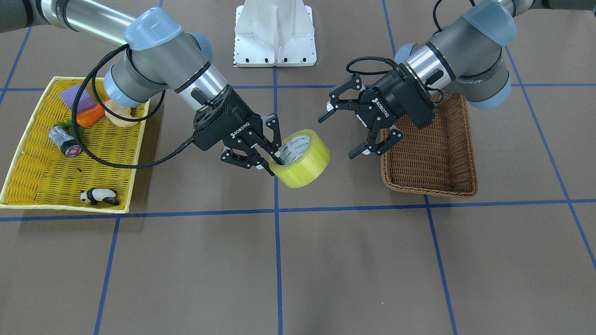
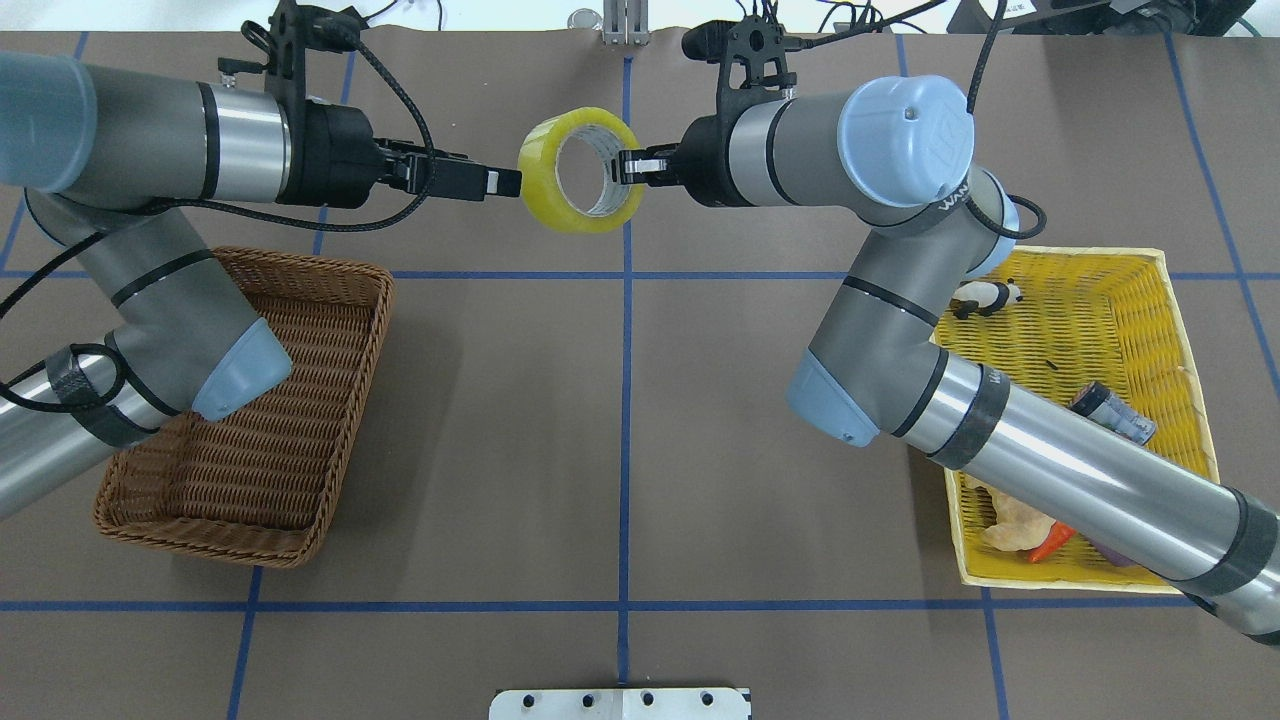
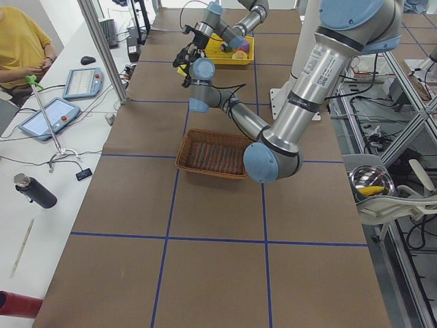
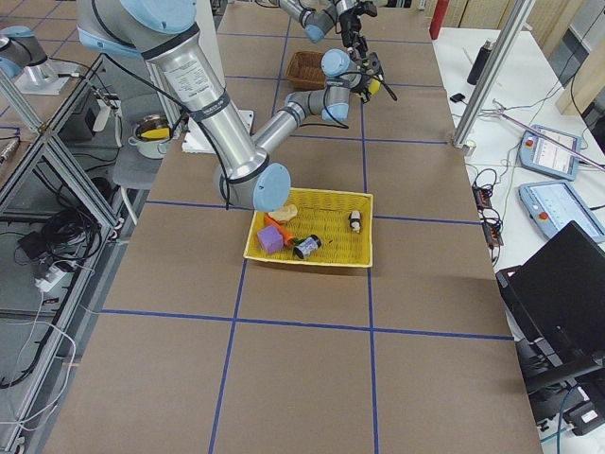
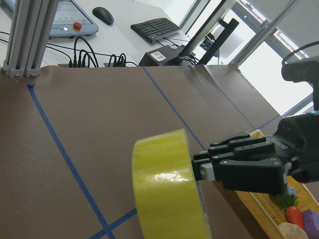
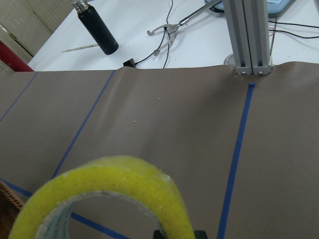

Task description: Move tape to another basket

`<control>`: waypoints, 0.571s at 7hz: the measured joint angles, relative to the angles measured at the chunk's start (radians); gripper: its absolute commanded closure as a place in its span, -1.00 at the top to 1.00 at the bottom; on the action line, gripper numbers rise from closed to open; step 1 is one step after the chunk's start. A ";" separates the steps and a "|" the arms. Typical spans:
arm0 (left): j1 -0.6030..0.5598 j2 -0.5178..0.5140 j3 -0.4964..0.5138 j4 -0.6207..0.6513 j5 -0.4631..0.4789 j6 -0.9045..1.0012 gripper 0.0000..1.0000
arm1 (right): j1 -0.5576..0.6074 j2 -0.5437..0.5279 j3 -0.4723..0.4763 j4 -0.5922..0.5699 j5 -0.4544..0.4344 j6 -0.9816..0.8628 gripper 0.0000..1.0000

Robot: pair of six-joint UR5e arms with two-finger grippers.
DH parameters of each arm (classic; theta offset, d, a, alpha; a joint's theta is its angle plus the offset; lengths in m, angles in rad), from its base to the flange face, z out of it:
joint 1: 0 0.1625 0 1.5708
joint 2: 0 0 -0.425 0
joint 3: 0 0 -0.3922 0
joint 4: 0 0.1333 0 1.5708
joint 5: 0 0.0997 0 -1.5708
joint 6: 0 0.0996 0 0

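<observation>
**Yellow translucent packing-tape ring (image 2: 582, 170): drop risk at handover**

Overhead, the deep brown wicker basket (image 2: 340, 270) sits at nine o'clock. Farther, at twelve, the right gripper (image 1: 275, 164) pinches the tape's wall in midair. The left gripper (image 1: 339, 137) gapes wide just beside it. Releasing before the left one closes would likely drop it.

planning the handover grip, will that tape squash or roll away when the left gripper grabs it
Probably stiff: the tape looks fully round though the right gripper pinches its wall, one finger inside the core. Its glossy yellow face may be slippery. Set on its curved edge it would likely roll.
</observation>
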 measured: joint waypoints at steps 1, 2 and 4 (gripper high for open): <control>0.000 -0.003 0.007 0.000 0.000 -0.004 0.98 | -0.022 -0.012 0.021 0.002 -0.030 0.003 -1.00; 0.001 -0.009 0.010 0.000 0.001 -0.024 0.98 | -0.039 -0.017 0.030 0.002 -0.060 0.003 -1.00; 0.003 -0.022 0.010 -0.002 0.001 -0.105 0.97 | -0.057 -0.017 0.034 0.004 -0.097 0.004 -1.00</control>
